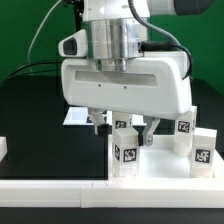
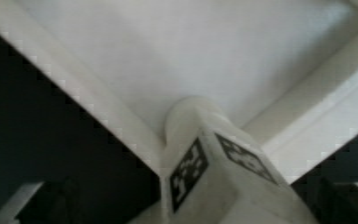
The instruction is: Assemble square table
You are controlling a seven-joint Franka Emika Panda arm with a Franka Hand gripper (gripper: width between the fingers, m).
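The white square table top (image 1: 160,165) lies at the exterior view's right, near the front. Four tagged legs stand on it: two at the front and two further back. My gripper (image 1: 126,126) hangs over the top with its fingers (image 1: 148,128) down on either side of the front part. In the wrist view a tagged leg (image 2: 215,165) stands between the dark fingers (image 2: 25,205), with a gap on each side. The top (image 2: 176,50) fills the background. The jaws are open.
A long white bar (image 1: 55,190) runs along the front edge. The marker board (image 1: 74,117) lies behind the gripper. A small white part (image 1: 3,148) shows at the exterior view's left edge. The table surface is black, with a green backdrop behind.
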